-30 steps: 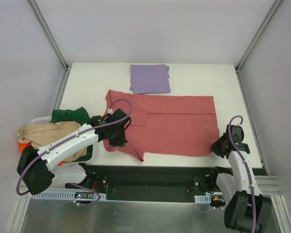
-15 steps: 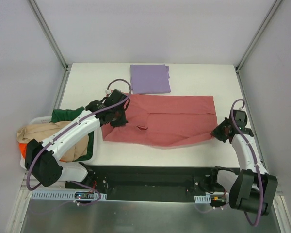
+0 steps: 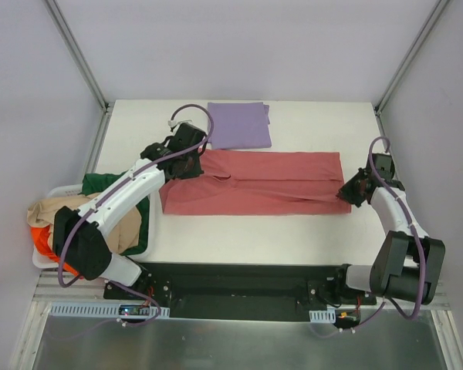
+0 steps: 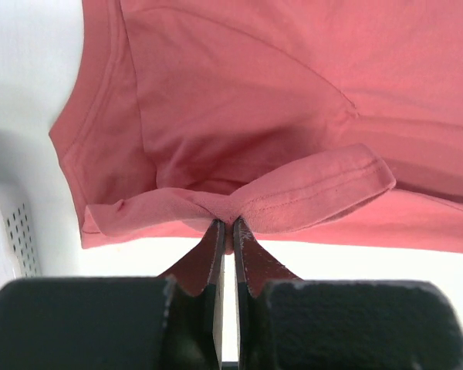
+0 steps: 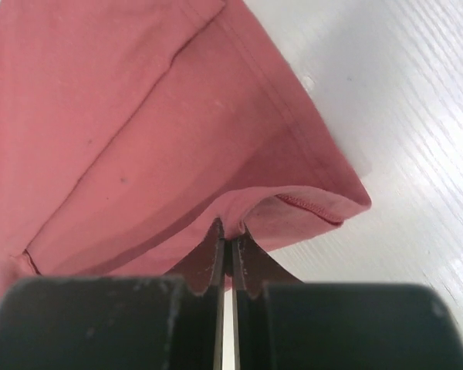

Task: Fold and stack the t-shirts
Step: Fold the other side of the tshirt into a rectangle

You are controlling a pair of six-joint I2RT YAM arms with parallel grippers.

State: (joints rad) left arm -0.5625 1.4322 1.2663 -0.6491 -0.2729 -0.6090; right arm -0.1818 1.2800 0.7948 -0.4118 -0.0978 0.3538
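Across the white desk [image 3: 309,231], left claw [image 4: 225,227] and right claw [image 5: 228,239], each clamped on the red t-shirt [image 3: 255,189], have swept its hem rearward, nearly finishing the first fold.

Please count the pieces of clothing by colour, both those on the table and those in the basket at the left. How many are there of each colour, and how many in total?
red t-shirt: 1
purple folded t-shirt: 1
green garment: 1
beige garment: 1
orange garment, mostly hidden: 1
Total: 5
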